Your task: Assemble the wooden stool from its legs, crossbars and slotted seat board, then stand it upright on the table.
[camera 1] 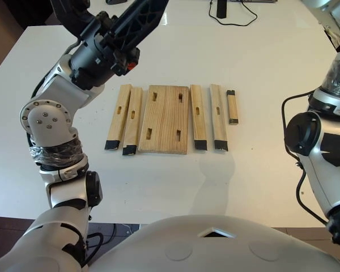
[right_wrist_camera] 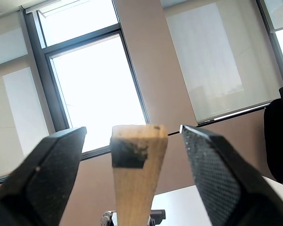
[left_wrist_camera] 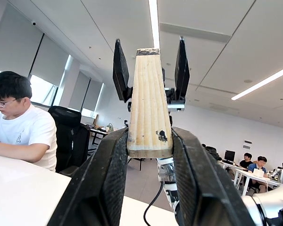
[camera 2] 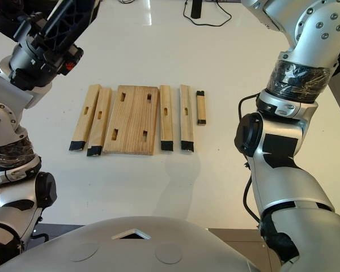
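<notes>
My left gripper [left_wrist_camera: 148, 136] is shut on a wooden bar [left_wrist_camera: 148, 103], held up in the air well above the table. The bar's black-tipped far end [right_wrist_camera: 130, 151] sits between the fingers of my right gripper [right_wrist_camera: 132, 131], which is open with a gap on each side. On the white table [camera 1: 260, 68] the slotted seat board [camera 1: 167, 119] lies flat. Two legs [camera 1: 118, 116] [camera 1: 132, 120] lie on its left and two more [camera 1: 198, 116] [camera 1: 217, 116] on its right. A short crossbar [camera 1: 232, 106] lies furthest right.
A black cable and a small dark device [camera 1: 221, 8] lie at the table's far edge. Bare tabletop surrounds the row of parts, with wide room in front of it and to both sides.
</notes>
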`<state>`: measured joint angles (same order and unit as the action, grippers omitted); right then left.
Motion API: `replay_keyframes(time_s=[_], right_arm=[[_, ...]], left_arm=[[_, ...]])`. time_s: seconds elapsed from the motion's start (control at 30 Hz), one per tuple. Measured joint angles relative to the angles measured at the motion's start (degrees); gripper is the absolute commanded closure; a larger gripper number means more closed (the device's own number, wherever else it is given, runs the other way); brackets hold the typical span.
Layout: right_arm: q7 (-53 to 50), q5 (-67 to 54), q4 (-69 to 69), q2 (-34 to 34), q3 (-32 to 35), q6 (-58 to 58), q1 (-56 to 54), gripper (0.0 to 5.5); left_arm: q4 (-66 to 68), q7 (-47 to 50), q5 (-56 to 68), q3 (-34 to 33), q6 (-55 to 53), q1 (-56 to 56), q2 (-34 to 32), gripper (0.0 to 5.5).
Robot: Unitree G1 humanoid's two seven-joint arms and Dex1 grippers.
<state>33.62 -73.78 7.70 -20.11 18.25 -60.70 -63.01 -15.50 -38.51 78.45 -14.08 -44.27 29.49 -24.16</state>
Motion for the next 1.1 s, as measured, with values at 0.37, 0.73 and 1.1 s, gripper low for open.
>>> replay_keyframes(time_s=[0.37,0.73,1.1], right_arm=[[-1.26,0.73,0.08,0.0,-0.39,0.02,-0.44,3.95],[0.98,1.69,-0.32,-0.57,-0.62,0.32,0.54,4.17],[6.72,9.99,-4.28,-2.29,-5.09,4.75,4.45,4.19]], left_arm=[[0.35,-2.89,-3.23,0.52,0.1,-0.94,-0.17,4.19],[1.19,-3.74,-3.58,0.4,0.21,-0.91,0.14,4.19],[3.76,-6.07,-25.29,9.01,9.3,-4.71,-0.24,3.14]])
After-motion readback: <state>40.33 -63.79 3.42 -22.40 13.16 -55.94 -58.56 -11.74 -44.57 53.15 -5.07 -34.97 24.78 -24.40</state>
